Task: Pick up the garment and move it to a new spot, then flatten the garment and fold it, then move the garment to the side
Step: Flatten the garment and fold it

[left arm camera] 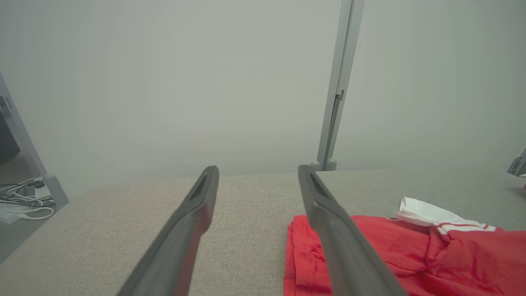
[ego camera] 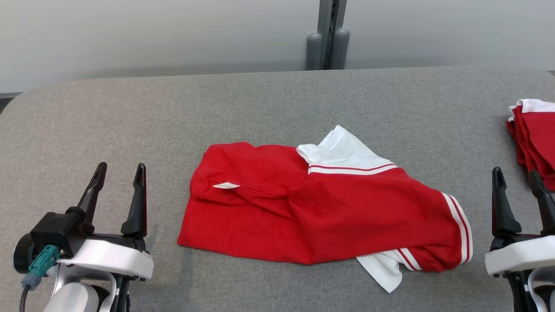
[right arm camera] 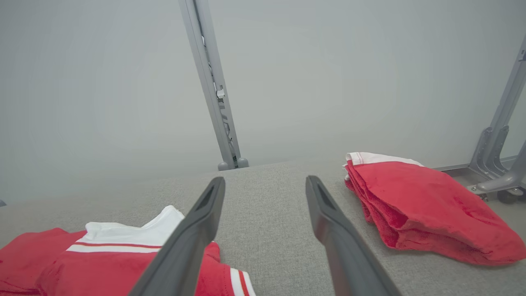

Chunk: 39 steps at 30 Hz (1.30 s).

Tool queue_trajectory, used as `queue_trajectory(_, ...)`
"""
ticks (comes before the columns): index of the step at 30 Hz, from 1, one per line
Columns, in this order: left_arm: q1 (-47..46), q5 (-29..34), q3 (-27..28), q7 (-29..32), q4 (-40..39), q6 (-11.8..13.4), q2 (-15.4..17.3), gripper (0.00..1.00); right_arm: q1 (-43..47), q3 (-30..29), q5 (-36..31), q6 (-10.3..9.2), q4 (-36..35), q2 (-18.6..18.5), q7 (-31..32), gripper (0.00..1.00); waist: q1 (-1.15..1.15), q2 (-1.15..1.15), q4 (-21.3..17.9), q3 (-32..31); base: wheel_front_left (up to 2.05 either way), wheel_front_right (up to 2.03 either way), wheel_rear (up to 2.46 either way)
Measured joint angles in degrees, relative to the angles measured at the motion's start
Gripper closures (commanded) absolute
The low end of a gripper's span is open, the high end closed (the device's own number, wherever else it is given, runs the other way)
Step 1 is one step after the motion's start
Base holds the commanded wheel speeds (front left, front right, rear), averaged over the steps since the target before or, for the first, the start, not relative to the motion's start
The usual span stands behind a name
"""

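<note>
Head view: garment (ego camera: 312, 212) lies rumpled on table (ego camera: 260, 99) between left gripper (ego camera: 121, 167) and right gripper (ego camera: 515, 171), both spread, empty. Flattening seems in hand; next calls for grasping corners, partly tucked under.

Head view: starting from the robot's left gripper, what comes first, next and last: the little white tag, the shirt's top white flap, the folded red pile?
1. little white tag, on the shirt, left end, closest to the left gripper.
2. top white flap, mid-table.
3. folded red pile, far right.
</note>
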Motion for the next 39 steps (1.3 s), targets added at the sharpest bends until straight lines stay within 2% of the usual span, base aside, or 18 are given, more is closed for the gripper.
queue_trajectory(9, 1.46, 0.01, -0.21, 0.66, -1.22, 0.85, 0.86, 0.00, 0.19, 3.53, -2.29, 0.00, -9.93, 0.09, 4.13, 0.00, 0.00, 0.00, -0.85, -2.15, 0.00, 0.00, 0.00)
queue_trajectory(27, 2.32, -0.41, -1.68, 1.25, -1.65, 0.82, 0.74, 0.00, 1.93, 4.71, -2.24, 0.00, -11.33, 0.14, 6.56, 0.00, 0.00, 0.00, -0.17, -0.56, 0.00, 0.00, 0.00)
queue_trajectory(33, -1.76, -0.96, -3.60, 3.52, -1.14, -1.77, 0.65, 0.00, 0.99, 5.11, -2.44, 0.00, -11.36, 0.15, 7.10, 0.00, 0.00, 0.00, -0.44, 0.88, 0.00, 0.00, 0.00)
queue_trajectory(39, -5.92, -2.46, -6.59, 7.99, 2.58, -4.57, -0.55, 0.00, 0.40, 5.78, -2.58, 0.00, -11.36, 0.18, 7.35, 0.00, 0.00, 0.00, -1.20, 2.58, 0.00, 0.00, 0.00)
